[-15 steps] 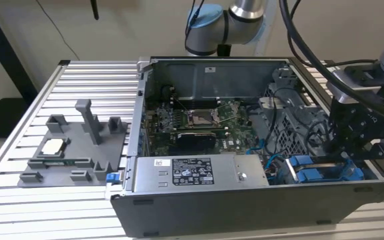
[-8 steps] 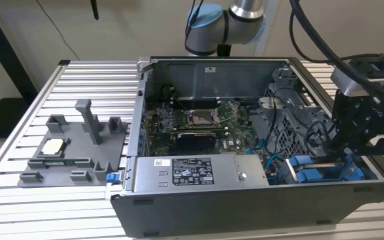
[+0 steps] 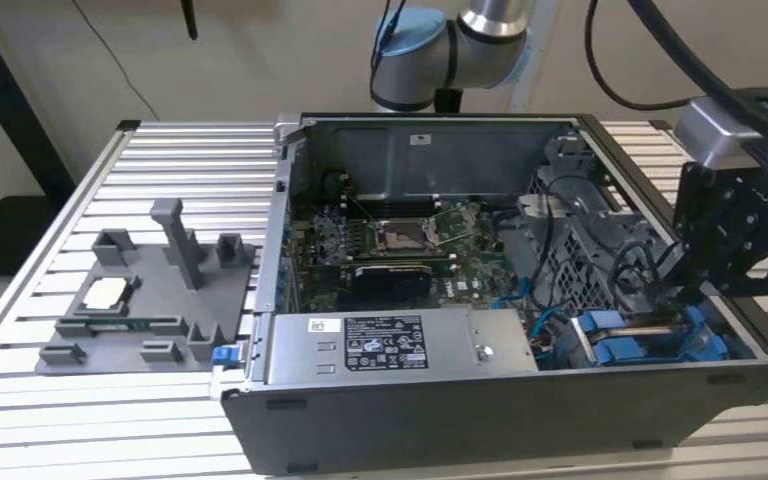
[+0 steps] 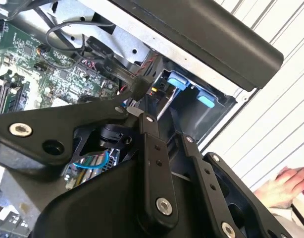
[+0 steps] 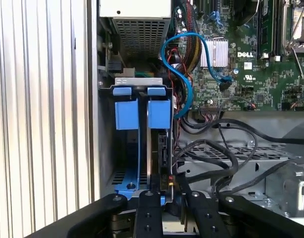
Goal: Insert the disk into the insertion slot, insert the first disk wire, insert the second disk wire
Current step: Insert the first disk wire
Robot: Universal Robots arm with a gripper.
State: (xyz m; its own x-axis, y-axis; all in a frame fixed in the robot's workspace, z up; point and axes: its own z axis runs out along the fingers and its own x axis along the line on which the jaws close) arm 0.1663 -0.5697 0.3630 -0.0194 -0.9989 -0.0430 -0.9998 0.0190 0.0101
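Gripper [image 5: 168,187], narrowed on a black plug [image 5: 170,182] (yellow and red leads show on it), sits at the edge of the disk [image 5: 157,148]. The disk stands in the slot [image 5: 106,148], beside a second blue carrier [image 5: 126,114], in the case [image 3: 491,420] corner on the exterior view's right.

Ribbed aluminium table [image 3: 37,420] before a plain beige wall [image 3: 264,60]

Exterior view: high, angled down, mid-range, takes in the whole open black computer case [image 3: 491,425]. Both wrist views sit close, sharing the blue-railed grey metal drive bay [image 5: 141,111] [image 4: 177,80] and green motherboard [image 5: 251,64] [image 4: 23,54].
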